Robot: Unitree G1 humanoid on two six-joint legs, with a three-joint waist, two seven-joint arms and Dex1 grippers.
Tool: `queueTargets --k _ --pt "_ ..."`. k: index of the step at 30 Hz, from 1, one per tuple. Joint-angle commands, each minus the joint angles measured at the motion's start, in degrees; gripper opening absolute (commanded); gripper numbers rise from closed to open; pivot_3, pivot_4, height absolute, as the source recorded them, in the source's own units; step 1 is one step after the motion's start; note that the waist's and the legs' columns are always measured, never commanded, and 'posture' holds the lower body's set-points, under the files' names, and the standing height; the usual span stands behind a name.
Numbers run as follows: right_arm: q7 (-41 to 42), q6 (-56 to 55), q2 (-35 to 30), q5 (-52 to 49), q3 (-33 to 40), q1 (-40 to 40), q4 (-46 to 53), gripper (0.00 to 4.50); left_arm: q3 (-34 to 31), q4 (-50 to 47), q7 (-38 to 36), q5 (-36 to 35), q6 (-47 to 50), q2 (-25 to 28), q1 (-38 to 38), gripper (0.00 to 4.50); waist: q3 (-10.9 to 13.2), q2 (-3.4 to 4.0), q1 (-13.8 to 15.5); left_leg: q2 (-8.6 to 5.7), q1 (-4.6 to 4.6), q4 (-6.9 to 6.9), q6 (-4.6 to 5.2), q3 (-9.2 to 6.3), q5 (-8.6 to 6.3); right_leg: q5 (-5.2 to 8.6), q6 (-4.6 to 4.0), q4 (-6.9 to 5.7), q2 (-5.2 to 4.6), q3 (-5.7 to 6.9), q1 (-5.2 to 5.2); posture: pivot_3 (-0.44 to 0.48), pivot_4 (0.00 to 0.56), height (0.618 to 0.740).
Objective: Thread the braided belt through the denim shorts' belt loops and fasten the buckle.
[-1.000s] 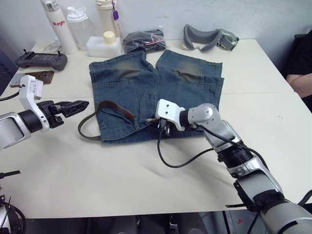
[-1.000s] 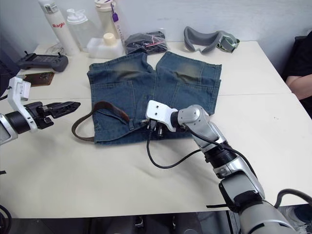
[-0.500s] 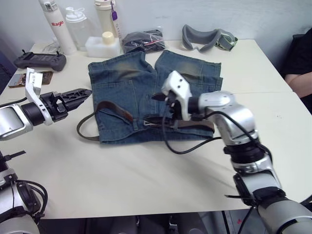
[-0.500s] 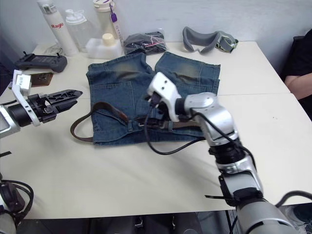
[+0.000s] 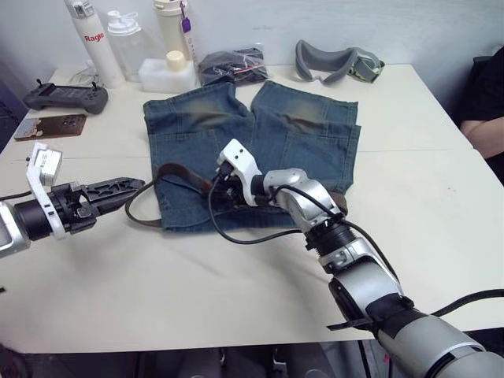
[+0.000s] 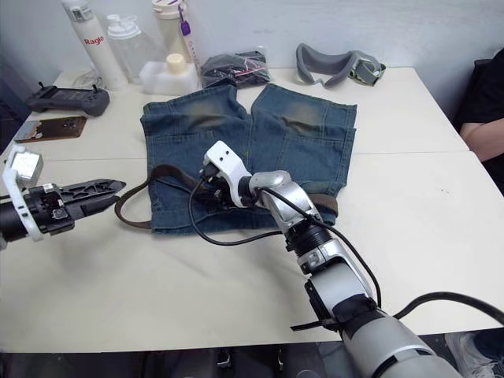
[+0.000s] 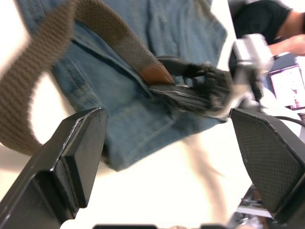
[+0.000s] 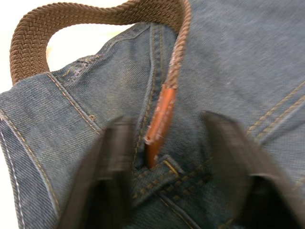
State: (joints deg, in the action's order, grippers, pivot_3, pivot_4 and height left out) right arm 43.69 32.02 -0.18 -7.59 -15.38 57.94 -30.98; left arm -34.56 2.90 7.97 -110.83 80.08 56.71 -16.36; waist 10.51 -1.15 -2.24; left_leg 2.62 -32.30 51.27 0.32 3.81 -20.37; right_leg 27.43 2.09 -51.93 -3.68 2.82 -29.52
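**Belt tip presented to a waistband loop, both grippers unloaded**

The denim shorts lie flat on the white table, legs pointing far, waistband along the near edge. The braided belt rises in a loop off the left side of the shorts and curls onto the table beyond the left hem; a further stretch shows along the waistband toward the right, which suggests part of the threading is done. The buckle cannot be made out.

The right gripper sits low over the waistband left of centre. In the right wrist view its fingers stand apart on either side of the belt's tan leather tip, holding nothing; the tip rests just at a belt loop, so the gripper appears placed to pinch and feed it.

The left gripper hovers above the table left of the shorts, pointing at the belt's loop. Its fingers are wide open and empty, probably ready to manage the slack.

A person's arm shows at the far right edge.
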Motion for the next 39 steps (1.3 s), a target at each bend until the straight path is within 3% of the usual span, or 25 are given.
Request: queueTargets --k 1,6,8,10,13,15,21,32,35,39 --pt "1.0 -6.4 0.4 0.3 0.4 1.0 1.9 0.12 0.1 -5.2 -1.4 -2.2 -5.2 -4.3 -0.2 4.50 0.0 0.02 0.2 -0.01 0.00 0.00 0.00 0.01 0.00 0.00 0.00 0.00 0.00 0.00 0.00 0.000 0.150 0.656" --pt "-0.3 -18.1 -1.7 1.4 2.4 0.4 6.1 0.05 0.3 -11.7 6.0 -2.2 -12.3 -14.7 -3.6 4.50 0.0 -0.03 0.5 0.01 -0.15 0.13 0.06 0.01 -0.02 -0.03 0.07 -0.03 0.04 0.03 -0.03 0.000 0.150 0.656" --pt "-2.3 -23.9 -4.0 3.7 2.4 0.2 10.3 0.05 1.5 -18.0 14.5 -2.2 -19.2 -23.9 -7.4 4.50 0.0 -0.02 0.8 0.01 -0.17 0.19 0.09 0.00 -0.04 -0.05 0.11 -0.05 0.05 0.03 -0.02 0.000 0.150 0.656" --pt "-3.4 -28.1 -5.3 5.6 2.0 0.1 12.0 0.05 2.3 -22.1 20.9 -2.2 -23.5 -29.5 -9.6 4.50 0.0 -0.03 1.0 -0.01 -0.25 0.29 0.16 -0.06 -0.06 -0.11 0.23 -0.04 0.06 0.06 0.02 0.000 0.150 0.656" --pt "-5.0 -36.7 -8.2 10.6 -0.1 -0.9 14.9 0.05 5.7 -29.6 38.3 -2.2 -34.6 -42.2 -12.6 4.50 -0.1 -0.09 0.9 -0.01 -0.35 0.49 0.35 -0.05 -0.15 -0.24 0.48 -0.05 0.07 0.03 0.02 0.000 0.150 0.656" --pt "-6.1 -41.0 -9.9 13.9 -1.4 -1.2 15.3 0.05 6.0 -31.3 47.1 -2.2 -38.9 -46.8 -14.1 4.50 -0.1 -0.10 0.9 -0.01 -0.41 0.62 0.61 -0.03 -0.30 -0.30 0.60 -0.05 0.08 0.01 0.00 0.000 0.150 0.656" --pt "-8.4 -47.5 -11.6 18.2 -2.5 -1.4 14.7 0.05 4.9 -31.9 58.4 -2.2 -43.4 -52.0 -17.0 4.50 -0.1 -0.11 0.8 0.03 -0.59 0.73 0.48 -0.04 -0.22 -0.31 0.63 -0.06 0.17 0.03 -0.10 0.000 0.150 0.656" --pt "-11.8 -56.0 -15.0 26.1 -4.6 -2.6 14.7 0.05 2.2 -29.0 59.7 -2.2 -41.1 -54.3 -20.8 4.50 -0.1 -0.11 2.3 0.00 -0.71 0.92 0.52 -0.07 -0.19 -0.35 0.71 -0.03 0.17 0.04 -0.09 0.000 0.150 0.656" --pt "-12.8 -57.1 -15.8 27.7 -4.6 -3.0 14.4 0.00 2.5 -29.0 59.4 -2.2 -40.2 -55.0 -20.6 3.68 -0.1 -0.11 2.3 -0.01 -0.72 0.93 0.53 -0.07 -0.19 -0.35 0.71 -0.03 0.17 0.04 -0.08 0.000 0.150 0.656" --pt "-13.5 -57.9 -16.4 28.5 -4.3 -3.5 15.2 0.00 2.1 -27.6 57.9 -2.2 -37.7 -54.1 -20.1 1.74 -0.1 -0.11 2.3 0.00 -0.72 0.93 0.53 -0.07 -0.18 -0.35 0.71 -0.04 0.18 0.05 -0.09 0.000 0.150 0.656"
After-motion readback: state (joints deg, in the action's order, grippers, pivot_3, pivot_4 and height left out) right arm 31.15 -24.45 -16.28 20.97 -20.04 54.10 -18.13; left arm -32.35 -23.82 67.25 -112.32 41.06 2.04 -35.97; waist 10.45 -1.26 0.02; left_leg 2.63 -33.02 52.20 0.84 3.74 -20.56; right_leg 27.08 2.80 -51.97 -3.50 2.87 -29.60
